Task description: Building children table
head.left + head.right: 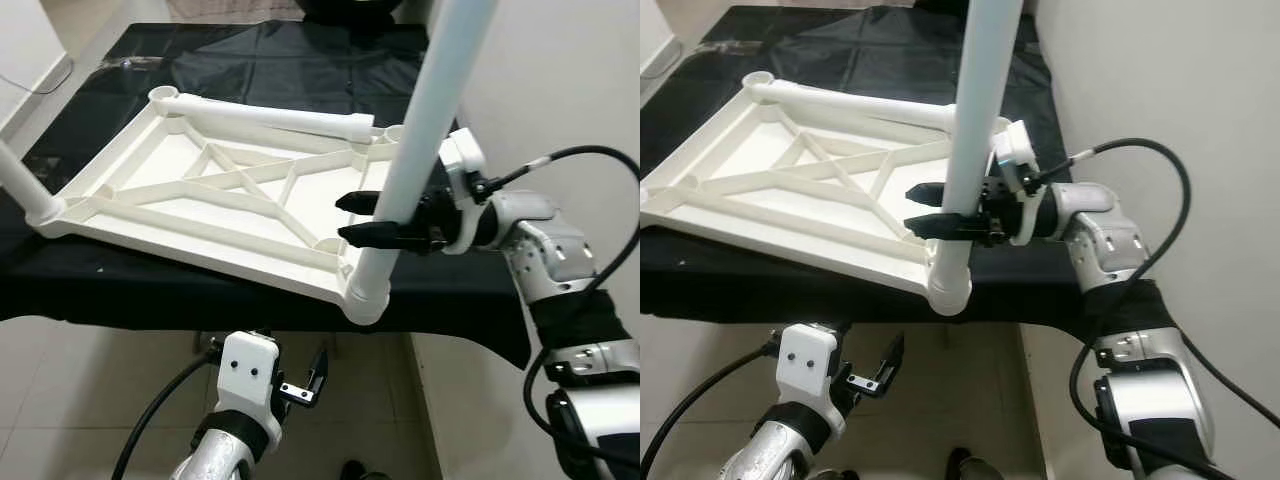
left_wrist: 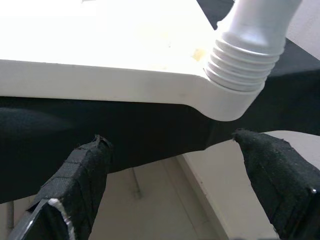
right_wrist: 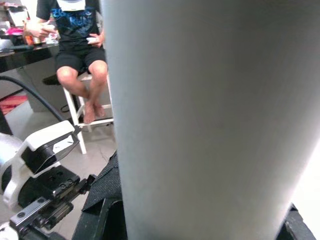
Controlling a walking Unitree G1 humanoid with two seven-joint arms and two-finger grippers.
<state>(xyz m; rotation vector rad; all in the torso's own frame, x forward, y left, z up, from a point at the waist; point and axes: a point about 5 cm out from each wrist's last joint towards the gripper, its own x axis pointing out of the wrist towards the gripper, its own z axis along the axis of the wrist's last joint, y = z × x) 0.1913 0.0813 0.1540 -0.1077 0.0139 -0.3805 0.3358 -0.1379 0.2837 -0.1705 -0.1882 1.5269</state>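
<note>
A white plastic table top (image 1: 150, 190) lies upside down on a black-covered table (image 1: 300, 60). One white leg (image 1: 430, 100) stands upright in the near right corner socket (image 1: 368, 295), its threaded end (image 2: 245, 65) seated in the corner. My right gripper (image 1: 352, 220) reaches in from the right, its black fingers (image 1: 925, 190) clamped across this leg a little above the socket. A second leg (image 1: 270, 118) lies along the far rim. A third leg (image 1: 25, 190) rises at the left corner. My left gripper (image 2: 170, 142) hangs open under the table's front edge, below the socket.
A pale wall (image 1: 560, 80) stands close on the right beside the table. Tiled floor (image 1: 100, 380) lies in front, below the table edge. A person (image 3: 80, 35) sits on a white stool some way off, in the right wrist view.
</note>
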